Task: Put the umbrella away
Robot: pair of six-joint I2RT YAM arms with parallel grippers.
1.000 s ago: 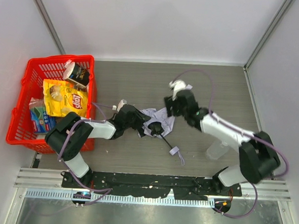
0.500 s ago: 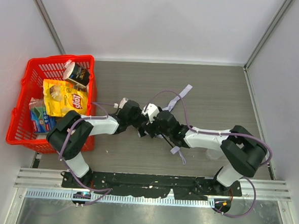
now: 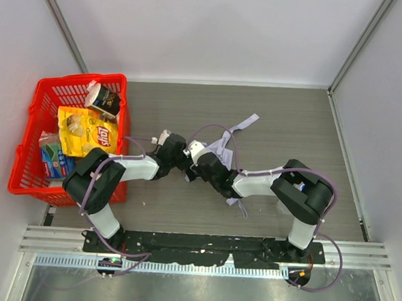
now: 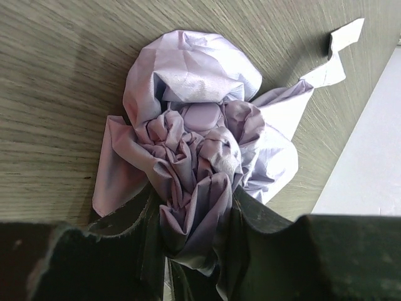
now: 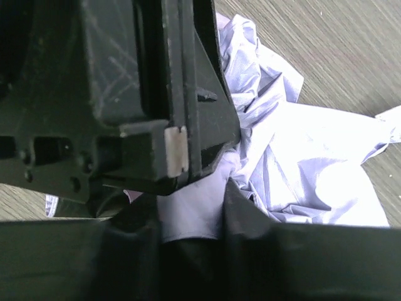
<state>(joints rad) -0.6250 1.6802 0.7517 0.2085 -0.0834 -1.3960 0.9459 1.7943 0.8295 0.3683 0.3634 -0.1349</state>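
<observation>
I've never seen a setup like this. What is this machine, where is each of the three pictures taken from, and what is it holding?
Two robot arms are bolted at the near edge of a table. The wide picture looks down from above: the left arm and the right arm meet mid-table. The other two come from a camera on each wrist; the dark shapes at the bottom are that arm's own jaws. Both pairs of jaws are closed on the crumpled lavender fabric of the umbrella. A red basket at the left holds a yellow chip bag and other packets.
</observation>
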